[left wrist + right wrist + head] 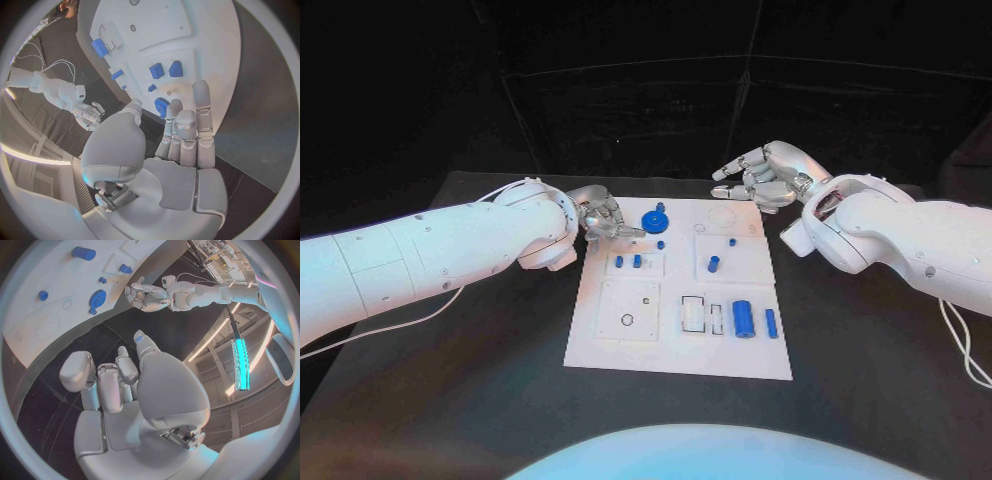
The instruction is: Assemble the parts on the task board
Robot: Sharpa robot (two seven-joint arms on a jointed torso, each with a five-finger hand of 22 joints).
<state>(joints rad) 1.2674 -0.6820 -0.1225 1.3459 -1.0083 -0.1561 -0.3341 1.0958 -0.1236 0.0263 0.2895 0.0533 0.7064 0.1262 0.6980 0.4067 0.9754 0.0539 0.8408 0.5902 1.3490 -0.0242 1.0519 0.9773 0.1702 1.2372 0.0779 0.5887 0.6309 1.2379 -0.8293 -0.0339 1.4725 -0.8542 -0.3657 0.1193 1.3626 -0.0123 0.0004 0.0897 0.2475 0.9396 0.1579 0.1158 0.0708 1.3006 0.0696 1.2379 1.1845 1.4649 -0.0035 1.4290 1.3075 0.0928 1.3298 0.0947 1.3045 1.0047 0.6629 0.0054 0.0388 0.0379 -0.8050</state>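
The white task board (678,345) lies in the middle of the black table. A blue gear (655,221) sits near its far left corner, and my left hand (603,218) hovers just beside it, fingers partly bent and holding nothing. In the left wrist view the fingertips (201,92) partly cover the gear (161,106); contact cannot be told. Two small blue blocks (629,262), a blue peg (713,264) and a blue cylinder (743,319) rest on the board. My right hand (764,172) hangs beyond the board's far right corner, fingers loosely bent around nothing.
A thin blue bar (770,322) lies next to the cylinder, and a small blue stud (661,241) sits just below the gear. Bare black table (473,400) surrounds the board. The right wrist view shows the gear (97,297) and my left hand (145,295) across the board.
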